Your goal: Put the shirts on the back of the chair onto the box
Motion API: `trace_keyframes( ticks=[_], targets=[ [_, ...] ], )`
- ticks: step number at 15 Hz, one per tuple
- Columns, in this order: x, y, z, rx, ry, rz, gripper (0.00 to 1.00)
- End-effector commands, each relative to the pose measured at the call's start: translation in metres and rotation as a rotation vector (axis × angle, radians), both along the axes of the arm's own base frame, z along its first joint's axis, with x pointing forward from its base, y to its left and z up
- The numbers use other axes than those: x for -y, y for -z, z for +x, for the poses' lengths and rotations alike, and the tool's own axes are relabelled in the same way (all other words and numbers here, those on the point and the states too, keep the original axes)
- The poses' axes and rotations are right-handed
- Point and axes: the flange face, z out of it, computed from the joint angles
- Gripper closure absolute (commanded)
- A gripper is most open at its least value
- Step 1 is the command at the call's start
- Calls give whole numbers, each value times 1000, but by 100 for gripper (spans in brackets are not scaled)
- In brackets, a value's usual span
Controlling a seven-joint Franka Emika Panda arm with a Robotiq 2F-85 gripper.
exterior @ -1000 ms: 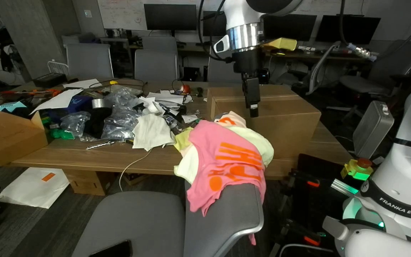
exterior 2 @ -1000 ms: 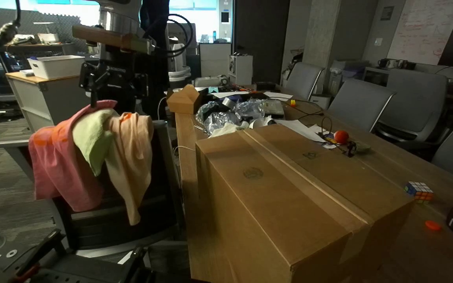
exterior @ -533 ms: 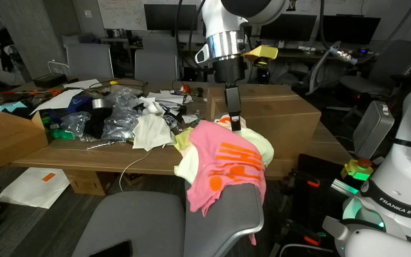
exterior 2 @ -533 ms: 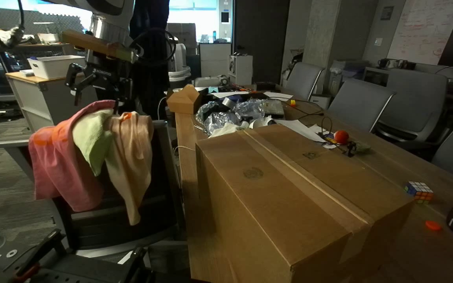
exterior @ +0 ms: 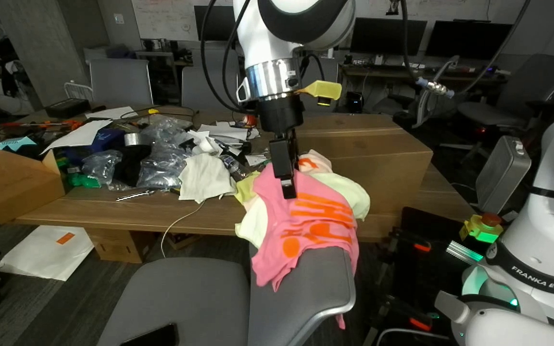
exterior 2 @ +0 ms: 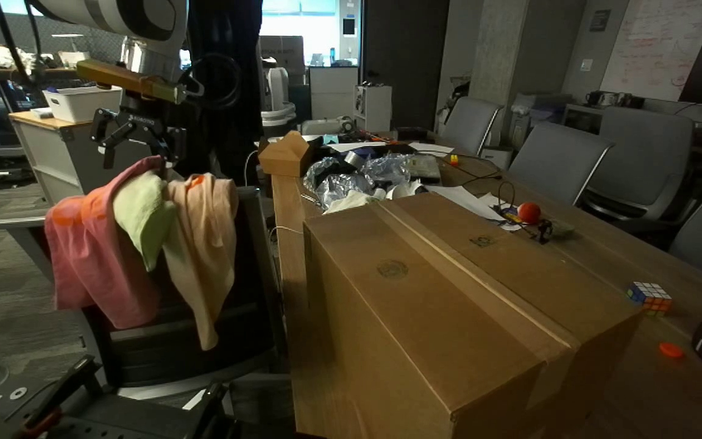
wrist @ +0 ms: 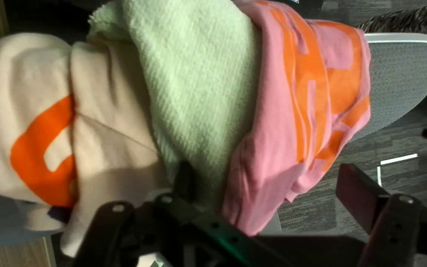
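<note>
Several shirts hang over the back of the grey chair (exterior: 301, 293). A pink shirt with orange print (exterior: 313, 230) is on one side, also in the wrist view (wrist: 272, 107). A pale green one (exterior 2: 144, 213) lies in the middle, and a peach one (exterior 2: 208, 225) with an orange mark (wrist: 43, 155) is on the other side. My gripper (exterior 2: 141, 160) is open and empty, pointing down at the top of the shirts. In the wrist view (wrist: 266, 178) one finger is over the green cloth, the other beyond the pink shirt's edge. The closed cardboard box (exterior 2: 436, 292) stands beside the chair.
The box rests on the wooden table (exterior: 171, 211). Plastic bags (exterior: 161, 154), papers, a white cloth (exterior: 205, 178) and a small open carton (exterior: 15, 182) clutter the table. A Rubik's cube (exterior 2: 651, 297) stands past the box. A phone (exterior: 154, 336) lies on the chair seat.
My gripper has moved left in both exterior views and come down to the top of the shirts, staying open. The top edges of the pink and green shirts have shifted slightly.
</note>
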Motion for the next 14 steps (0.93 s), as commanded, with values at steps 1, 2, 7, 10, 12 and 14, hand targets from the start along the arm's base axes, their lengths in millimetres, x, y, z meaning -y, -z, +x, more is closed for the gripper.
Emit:
trace_keyframes(
  ticks=[1, 2, 7, 10, 12, 14],
  targets=[
    [-8, -2, 14, -4, 32, -28, 0],
    [-7, -1, 14, -6, 37, -32, 0],
    [-3, -1, 16, -12, 51, -52, 49],
    [-1, -2, 16, -6, 53, -67, 72],
    [0, -4, 16, 1, 58, -74, 87],
    [2, -8, 14, 18, 68, -78, 99]
  ],
)
